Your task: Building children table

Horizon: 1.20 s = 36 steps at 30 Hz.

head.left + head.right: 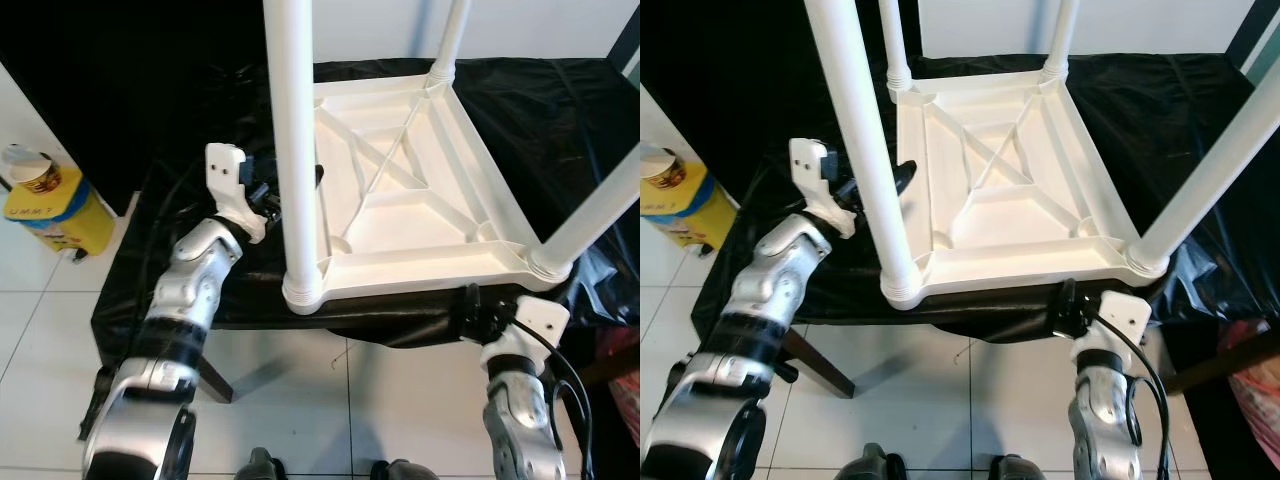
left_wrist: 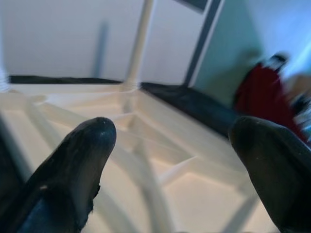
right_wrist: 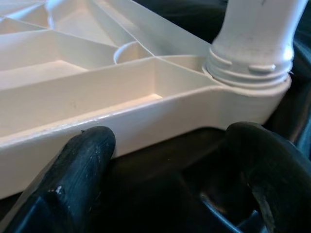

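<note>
Where the black plastic sheet (image 1: 560, 110) covers a low stand, a white plastic children's table (image 1: 1010, 190) lies upside down, its ribbed underside crossed by diagonal braces. Four round white legs stand up from its corners, each seated in a ringed socket. Nearest, the right gripper (image 3: 170, 170) sits just before the table's near right corner, black fingers spread, apart from the rim. On the left side, the left gripper (image 2: 170, 160) reaches over the table's left edge beside the near left leg (image 1: 295, 150), fingers spread wide. One yellow container (image 1: 50, 205) stands on the tiled floor (image 1: 380, 400), far left.
</note>
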### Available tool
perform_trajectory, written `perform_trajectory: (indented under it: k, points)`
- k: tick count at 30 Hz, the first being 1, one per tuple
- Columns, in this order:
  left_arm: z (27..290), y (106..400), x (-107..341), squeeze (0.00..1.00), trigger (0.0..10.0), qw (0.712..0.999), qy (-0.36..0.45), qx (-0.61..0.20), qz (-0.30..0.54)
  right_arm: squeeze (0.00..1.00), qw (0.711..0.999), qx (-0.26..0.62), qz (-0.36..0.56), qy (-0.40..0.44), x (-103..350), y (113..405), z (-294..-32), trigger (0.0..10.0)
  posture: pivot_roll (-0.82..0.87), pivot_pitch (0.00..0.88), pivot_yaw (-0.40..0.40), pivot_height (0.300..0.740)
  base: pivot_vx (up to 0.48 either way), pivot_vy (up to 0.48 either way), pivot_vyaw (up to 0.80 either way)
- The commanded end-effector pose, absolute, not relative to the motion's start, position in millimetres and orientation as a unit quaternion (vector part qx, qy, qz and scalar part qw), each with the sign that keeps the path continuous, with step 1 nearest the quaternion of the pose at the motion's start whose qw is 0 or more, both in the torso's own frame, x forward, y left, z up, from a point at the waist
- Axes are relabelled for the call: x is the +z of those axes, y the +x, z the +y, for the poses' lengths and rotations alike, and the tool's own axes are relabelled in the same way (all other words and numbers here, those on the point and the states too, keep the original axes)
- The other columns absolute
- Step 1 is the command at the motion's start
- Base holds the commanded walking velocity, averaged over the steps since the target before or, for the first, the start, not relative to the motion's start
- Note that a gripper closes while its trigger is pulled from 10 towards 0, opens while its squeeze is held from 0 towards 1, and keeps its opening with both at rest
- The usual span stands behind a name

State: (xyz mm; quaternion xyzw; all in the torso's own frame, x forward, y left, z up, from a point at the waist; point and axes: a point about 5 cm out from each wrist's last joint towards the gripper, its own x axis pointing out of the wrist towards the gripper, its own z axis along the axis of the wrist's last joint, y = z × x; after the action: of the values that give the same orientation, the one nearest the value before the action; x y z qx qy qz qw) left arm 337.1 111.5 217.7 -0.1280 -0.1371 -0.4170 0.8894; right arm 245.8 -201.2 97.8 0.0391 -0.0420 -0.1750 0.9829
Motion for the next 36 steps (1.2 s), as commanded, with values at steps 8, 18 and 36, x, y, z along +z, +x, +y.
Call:
perform_trajectory:
  k: [8,18,36]
  points:
    - [76.8,287.0,219.5,0.0,10.0,0.73,-0.132,-0.658,-0.129,0.0,0.982,-0.179,-0.008,0.052,89.8,261.2,-200.2,10.0,0.01,0.129,0.001,0.74,0.0,0.0,0.0]
    - [63.6,268.0,222.6,0.0,10.0,0.718,-0.141,-0.671,-0.12,0.0,0.986,-0.155,-0.018,0.058,96.4,284.3,-197.9,10.0,0.01,0.126,0.012,0.74,0.0,0.0,0.0]
    - [89.4,300.5,203.1,0.0,10.0,0.838,0.007,-0.536,-0.105,0.0,0.982,-0.184,-0.04,0.019,101.9,281.5,-211.1,10.0,0.03,0.126,-0.007,0.74,0.0,0.0,0.0]
